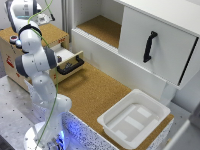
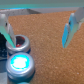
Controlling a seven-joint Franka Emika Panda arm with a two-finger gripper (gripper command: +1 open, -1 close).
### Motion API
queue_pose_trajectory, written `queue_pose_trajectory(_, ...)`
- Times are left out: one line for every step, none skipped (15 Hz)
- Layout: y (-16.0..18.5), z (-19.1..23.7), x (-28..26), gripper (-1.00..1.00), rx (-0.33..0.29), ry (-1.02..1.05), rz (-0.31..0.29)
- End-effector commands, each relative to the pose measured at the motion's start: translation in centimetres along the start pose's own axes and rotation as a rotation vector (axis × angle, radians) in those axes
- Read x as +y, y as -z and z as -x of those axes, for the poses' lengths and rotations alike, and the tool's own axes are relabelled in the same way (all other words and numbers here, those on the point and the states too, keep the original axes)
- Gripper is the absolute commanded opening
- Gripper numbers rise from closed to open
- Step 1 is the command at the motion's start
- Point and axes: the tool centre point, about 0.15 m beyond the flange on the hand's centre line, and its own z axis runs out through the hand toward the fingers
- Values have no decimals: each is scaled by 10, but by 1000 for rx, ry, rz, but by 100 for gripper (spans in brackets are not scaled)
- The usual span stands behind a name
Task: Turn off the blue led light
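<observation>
Exterior view
Arm: the white Franka arm (image 1: 37, 60) rises from its pedestal (image 1: 47, 140) at the lower left of the frame and bends up toward the upper left corner, a green cable running along it.
Pedestal glow: broad blue light at the foot of the pedestal, bottom left.
Wooden box: a light wooden box (image 1: 20, 47) with a cork top sits at the left, partly behind the arm.
Small drawer: a drawer (image 1: 70, 62) stands pulled out of the box, with a black handle (image 1: 71, 66) on its front, left of centre.
Cork table: the cork surface (image 1: 95, 92) fills the middle of the frame.
White tray: an empty-looking white plastic tray (image 1: 136, 119) lies at the lower right, on the edge of the cork.
Cabinet: a white cabinet (image 1: 150, 35) fills the upper right, its door bearing a black vertical handle (image 1: 150, 46); a cork shelf shows in the open bay to the left of the door.
Gripper and light: both show at the upper left, at the top of the wooden box.

Wrist view
Gripper: the gripper (image 2: 37, 31) has its two bluish fingers spread wide, one at the upper left edge, the other at the upper right, with nothing between them.
Blue led light: the blue led light (image 2: 20, 62) glows bright cyan inside a silver rim at the lower left of the frame, apart from both fingers.
Red button: a red button (image 2: 19, 45) sits just above the blue one in the frame, close to the left finger (image 2: 6, 27).
Surface: brown cork (image 2: 55, 55) covers the rest of the frame.
</observation>
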Motion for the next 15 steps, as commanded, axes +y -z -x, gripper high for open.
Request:
queue_pose_trajectory(8,-18,-42,-100,-208,0,113)
queue_pose_trajectory(7,-12,-47,-100,-205,7,145)
queue_pose_trajectory(7,-8,-45,-100,-177,-24,156)
queue_pose_trajectory(6,-7,-43,-100,-166,-62,162)
queue_pose_trajectory(3,-8,-42,-100,-152,-83,160)
queue_pose_trajectory(2,-12,-41,-100,-133,-95,160)
queue_pose_trajectory(-1,-14,-41,-100,-130,-92,160)
queue_pose_trajectory(-5,-14,-41,-100,-129,-82,159)
queue_pose_trajectory(-7,-14,-41,-100,-128,-73,158)
queue_pose_trajectory(-10,-13,-41,-100,-131,-73,149)
queue_pose_trajectory(-14,-12,-41,-100,-136,-66,139)
queue_pose_trajectory(-19,-11,-41,-100,-141,-61,124)
queue_pose_trajectory(-22,-11,-41,-100,-144,-58,112)
queue_pose_trajectory(-26,-11,-42,-100,-141,-62,97)
queue_pose_trajectory(-35,-11,-47,-100,-149,-49,74)
